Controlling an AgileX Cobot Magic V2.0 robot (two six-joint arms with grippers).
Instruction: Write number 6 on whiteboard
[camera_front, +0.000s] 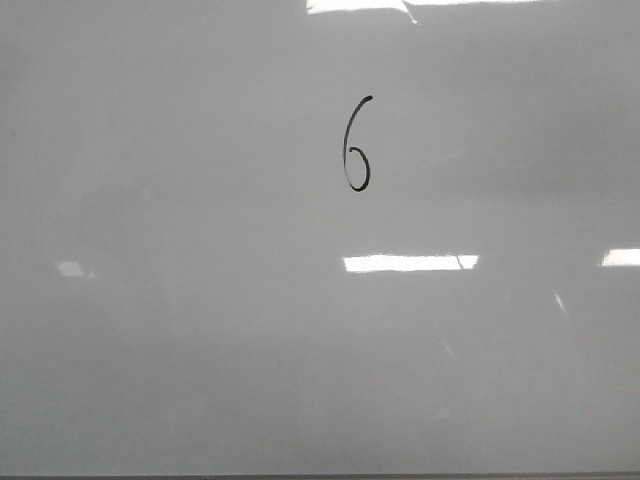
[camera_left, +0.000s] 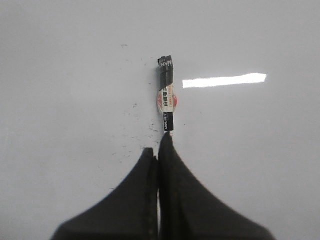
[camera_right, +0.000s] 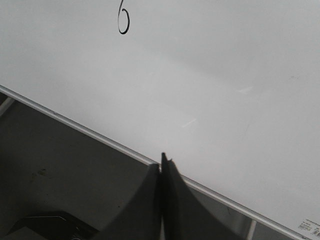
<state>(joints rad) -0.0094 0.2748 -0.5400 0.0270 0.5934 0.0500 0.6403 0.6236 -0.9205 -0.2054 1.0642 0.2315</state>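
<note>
Glossy grey-white whiteboard (camera_front: 150, 200) fills the front view, with the number 6 (camera_front: 357, 145), thin, black, tall with a small, slightly open loop, above centre, so writing looks finished. Both the left gripper (camera_left: 159, 152) and right gripper (camera_right: 162, 162) are closed and empty; a marker (camera_left: 167, 95) lies just beyond the left one, so little remains but withdrawing.

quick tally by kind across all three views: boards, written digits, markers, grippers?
whiteboard: 1
number 6: 1
marker: 1, lying on the board beyond the left gripper
grippers: 2, the other being the right gripper; fingers of both closed, holding nothing
Total: 5
</note>
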